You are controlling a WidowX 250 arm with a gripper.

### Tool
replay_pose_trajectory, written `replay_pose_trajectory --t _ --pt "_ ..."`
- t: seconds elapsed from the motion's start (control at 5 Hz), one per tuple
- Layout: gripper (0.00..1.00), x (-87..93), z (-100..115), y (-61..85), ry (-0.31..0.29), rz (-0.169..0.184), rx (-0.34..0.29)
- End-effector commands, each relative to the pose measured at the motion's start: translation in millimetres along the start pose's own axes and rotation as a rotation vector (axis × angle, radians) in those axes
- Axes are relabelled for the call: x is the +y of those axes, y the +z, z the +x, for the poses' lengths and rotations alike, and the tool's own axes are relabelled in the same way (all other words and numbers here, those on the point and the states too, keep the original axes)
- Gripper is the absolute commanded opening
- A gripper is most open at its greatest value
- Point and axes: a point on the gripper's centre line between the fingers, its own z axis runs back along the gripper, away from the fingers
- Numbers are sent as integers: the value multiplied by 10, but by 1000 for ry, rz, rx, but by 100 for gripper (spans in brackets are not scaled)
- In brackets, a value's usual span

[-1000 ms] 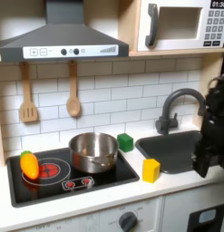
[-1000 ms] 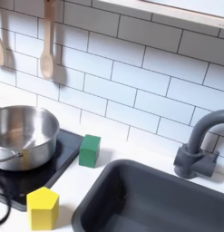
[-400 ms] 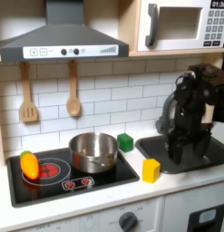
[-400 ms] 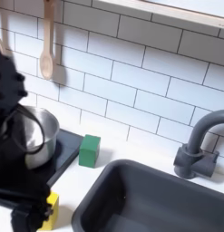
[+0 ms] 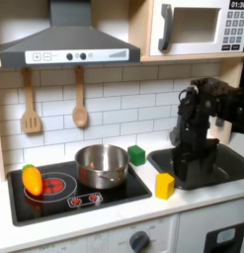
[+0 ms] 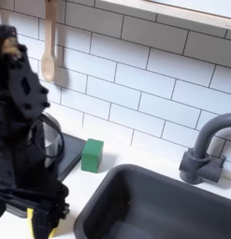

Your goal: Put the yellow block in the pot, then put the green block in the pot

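- The yellow block (image 5: pixel 165 185) sat on the counter at the front right corner of the stovetop (image 5: pixel 74 193) in the first exterior view, apart from the pot (image 5: pixel 102 165) on the hob.
- The green block (image 5: pixel 137 155) stood behind the pot's right side, near the tiled wall.
- The gripper (image 5: pixel 188 174) hung just beside the yellow block, over the sink's (image 5: pixel 227 163) near edge; its fingers were spread wide.
- Judged small, rigid and light, with smooth flat faces, the cube would best be pinched across two opposite sides, squarely, to avoid slipping.
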Motion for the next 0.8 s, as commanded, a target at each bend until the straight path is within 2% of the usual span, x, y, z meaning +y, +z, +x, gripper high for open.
replay_pose_trajectory --t 0.0,0.6 --pt "100 87 241 -168 15 36 20" --pt "100 143 397 -300 32 59 54"
